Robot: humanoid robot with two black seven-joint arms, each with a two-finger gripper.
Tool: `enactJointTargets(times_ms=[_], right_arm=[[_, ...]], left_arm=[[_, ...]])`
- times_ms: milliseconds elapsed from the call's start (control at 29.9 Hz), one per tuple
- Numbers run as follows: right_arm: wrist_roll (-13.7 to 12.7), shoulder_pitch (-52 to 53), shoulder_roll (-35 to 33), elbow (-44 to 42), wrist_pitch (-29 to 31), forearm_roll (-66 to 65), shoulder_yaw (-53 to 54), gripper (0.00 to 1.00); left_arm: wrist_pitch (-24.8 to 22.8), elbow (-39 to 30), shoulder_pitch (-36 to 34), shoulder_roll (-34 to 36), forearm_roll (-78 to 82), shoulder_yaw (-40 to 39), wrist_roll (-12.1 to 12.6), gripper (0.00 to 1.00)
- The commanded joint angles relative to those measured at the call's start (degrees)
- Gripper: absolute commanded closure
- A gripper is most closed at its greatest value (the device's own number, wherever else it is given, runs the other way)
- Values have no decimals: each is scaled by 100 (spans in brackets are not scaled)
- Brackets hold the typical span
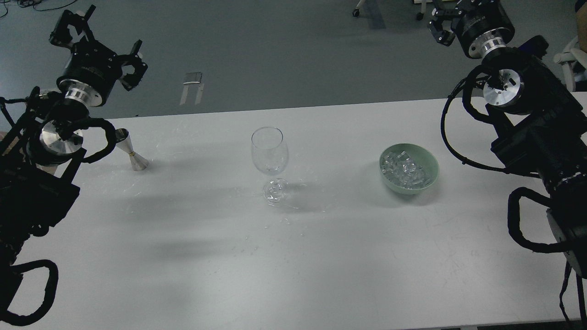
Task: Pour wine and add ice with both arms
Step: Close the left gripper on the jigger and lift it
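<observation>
An empty clear wine glass [270, 151] stands upright at the middle of the white table [321, 266]. A pale green bowl [431, 165] to its right holds the ice [403, 170], many small clear pieces. My left gripper [98, 43] is raised beyond the table's far left corner, its prongs spread, open and empty, far from the glass. My right gripper [442, 25] is raised past the far right edge, partly cut off by the top of the view, so its fingers cannot be told apart. No wine bottle is in view.
A small metal jigger [130, 153] stands on the table at the far left, close beside my left arm's silver joint [55, 142]. Grey floor lies beyond the table's far edge. A chair's edge [568, 55] shows at the far right.
</observation>
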Motion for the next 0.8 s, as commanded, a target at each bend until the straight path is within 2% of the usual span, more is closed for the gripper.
enactJointTargets(times_ms=[0,134,234,334,468,535,568,601,702,768], right_arm=[[-1,-8,4,0,-1,1,0,0],[8,-43,4,0,-1,1,0,0],[8,-52,4,0,-1,1,0,0],[8,-52,-4,0,-1,1,0,0],[8,-52,-13,0,-19,1,0,0],[8,-52,-13,0,-36,-8,-8,0],[-1,-43,-4,0,-45,-8,-8,0],[-1,-35,-4,0,-54,-8,-8,0],[-1,-8,-4,0,-71,-8,-26,0],[-1,9,-4,0,-80,-8,-17,0]], left_arm=[[55,-1119,833,267,-75,-559,372,2],[327,-2566,2288,346,-92,-1515,529,2],[503,-2954,3001,267,-92,-1955,862,2],[565,-3087,3626,109,-162,-2369,960,4],[714,-3096,3988,-93,-514,-2554,987,10],[986,-3088,4068,-225,-698,-2563,987,19],[1283,-3053,4076,-321,-751,-2563,987,33],[1599,-3035,4076,-453,-752,-2581,987,37],[1944,-2965,3998,-682,-760,-2598,987,38],[2015,-2842,3954,-770,-778,-2590,987,39]])
